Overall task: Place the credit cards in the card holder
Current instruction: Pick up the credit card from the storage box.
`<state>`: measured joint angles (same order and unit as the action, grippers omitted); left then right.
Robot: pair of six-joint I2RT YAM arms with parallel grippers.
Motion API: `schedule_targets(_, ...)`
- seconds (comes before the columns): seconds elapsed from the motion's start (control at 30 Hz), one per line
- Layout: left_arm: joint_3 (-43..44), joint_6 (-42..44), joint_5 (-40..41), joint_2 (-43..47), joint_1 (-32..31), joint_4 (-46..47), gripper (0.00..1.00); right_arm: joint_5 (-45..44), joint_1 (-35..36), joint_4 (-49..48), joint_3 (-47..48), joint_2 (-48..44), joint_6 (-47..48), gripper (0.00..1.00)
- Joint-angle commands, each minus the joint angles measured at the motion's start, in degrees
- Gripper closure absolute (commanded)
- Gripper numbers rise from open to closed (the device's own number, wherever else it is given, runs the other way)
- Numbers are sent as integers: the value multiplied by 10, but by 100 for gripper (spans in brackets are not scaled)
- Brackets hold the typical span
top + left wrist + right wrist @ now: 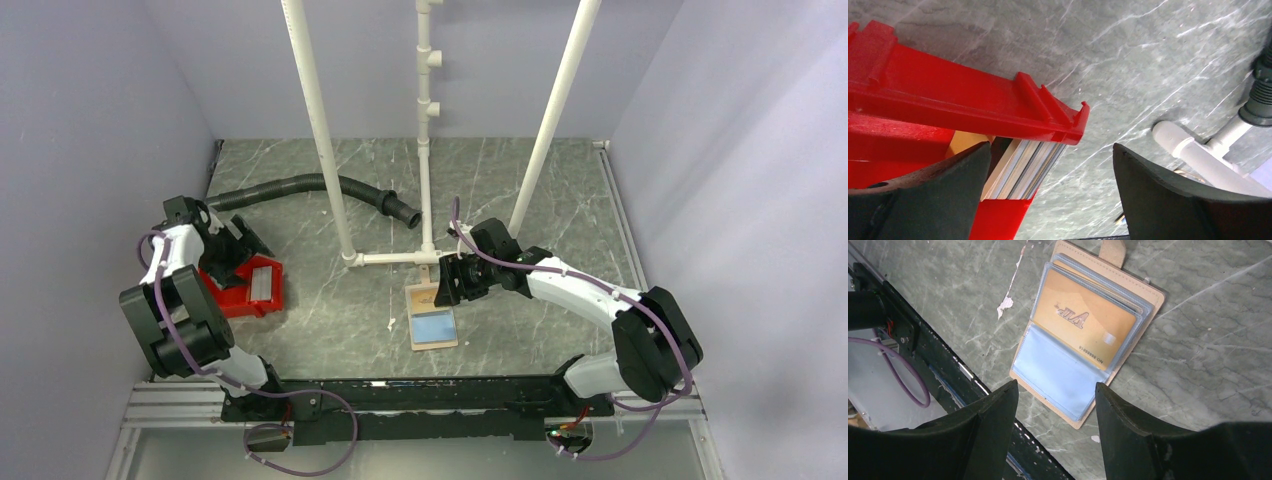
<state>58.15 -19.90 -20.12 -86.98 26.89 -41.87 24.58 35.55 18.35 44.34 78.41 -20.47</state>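
Note:
The card holder lies open on the table's middle, tan with pale blue pockets. In the right wrist view the card holder shows a gold card in its far pocket and a snap tab at the far end. My right gripper is open and empty above the holder's gold card; in the top view the right gripper is over the holder's far end. The credit cards stand as a pale stack in the red bin. My left gripper is open and empty over the bin's corner; it also shows in the top view.
The red bin sits at the left. A white pipe frame stands behind the holder, with uprights rising from it. A black corrugated hose lies at the back. The black base rail runs along the near edge.

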Motion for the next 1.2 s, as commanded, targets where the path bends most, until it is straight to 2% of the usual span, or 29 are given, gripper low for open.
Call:
schedule_targets(0.0,21,28,26,-22,-1,-19,1,0,-2,-19,8,-2,12,39)
schedule_targets(0.13,27,34,14,-68,0,-21,1,1,-3,-20,9,-1,13,39)
schedule_targets(0.33,17,31,-30,-57,-1,-14,1,-3,-3,-17,9,-2,14,39)
schedule_targets(0.4,18,30,-32,-47,0,-21,7,-3,-3,-17,10,0,14,39)
schedule_targets(0.47,16,29,-38,-34,0,-23,21,-2,-3,-17,9,1,13,39)
schedule_targets(0.57,14,24,-44,-18,0,-25,34,-1,-3,-17,11,3,14,39)
schedule_targets(0.63,14,25,-42,-11,0,-27,40,-1,-4,-17,11,4,14,39)
schedule_targets(0.83,18,26,-39,-9,1,-30,47,-1,-4,-16,12,5,13,39)
schedule_targets(0.97,15,25,-40,-15,1,-31,60,-1,-4,-16,12,6,14,39)
schedule_targets(1.17,23,31,-29,-19,1,-42,68,0,-4,-17,11,9,13,39)
